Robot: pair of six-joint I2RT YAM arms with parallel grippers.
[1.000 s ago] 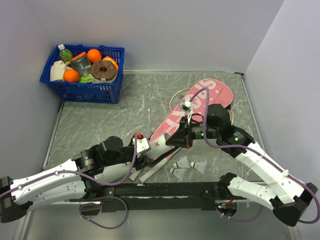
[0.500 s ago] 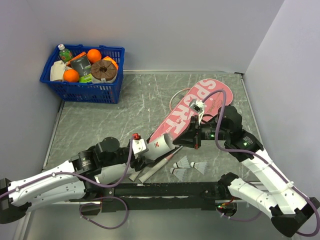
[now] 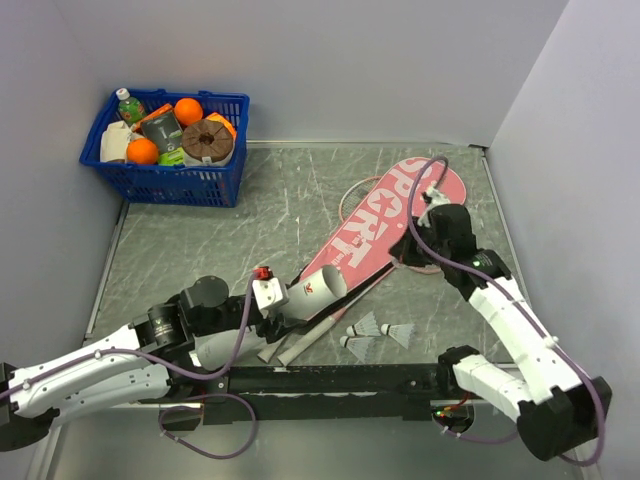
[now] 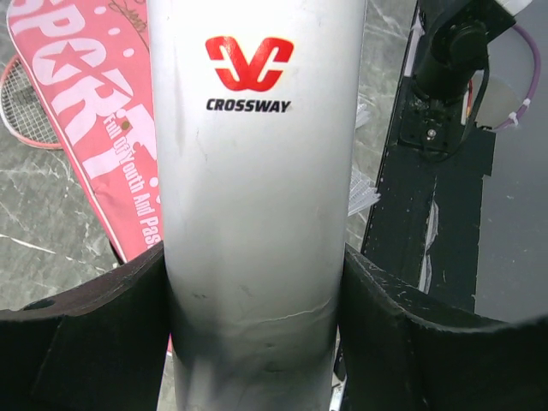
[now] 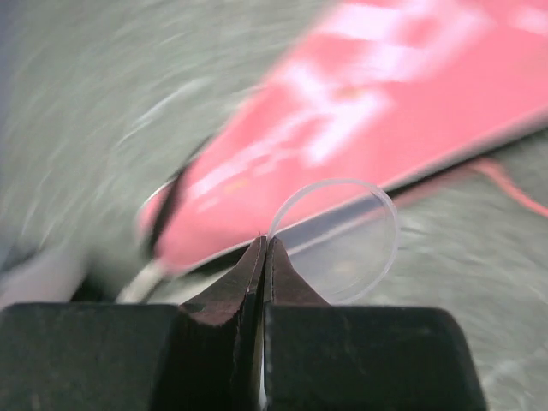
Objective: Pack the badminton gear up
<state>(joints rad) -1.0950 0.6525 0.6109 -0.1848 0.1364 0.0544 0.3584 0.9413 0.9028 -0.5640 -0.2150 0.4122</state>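
**Top external view: badminton gear mid-table, one item in each end effector**

The long pink fabric racket bag (image 3: 385,225), lettered "SPORT" in white, lies diagonally on the grey marbled table (image 3: 220,240), running from the centre of the frame toward the upper right. The strung head of a thin racket (image 3: 347,200) shows at the bag's upper-left edge. Two whitish handles (image 3: 297,347) project from beneath its lower end. Three white feather shuttlecocks (image 3: 375,333) lie close together on the table, just right of the handles.

At lower centre, the left end effector (image 3: 283,305) is clamped on the white cylindrical tube (image 3: 312,292), whose far end reaches over the bag's lower end. In the left wrist view, dark fingers (image 4: 94,334) press both sides of the tube, which bears a red logo and the word "CROSSWAY".

At centre right, the right end effector (image 3: 410,250) hangs over the bag's right edge. In the right wrist view its fingers are together, pinching the rim of a thin clear round lid (image 5: 338,244) above the blurred bag.

A blue plastic basket (image 3: 165,183) of groceries sits at upper left, well apart.
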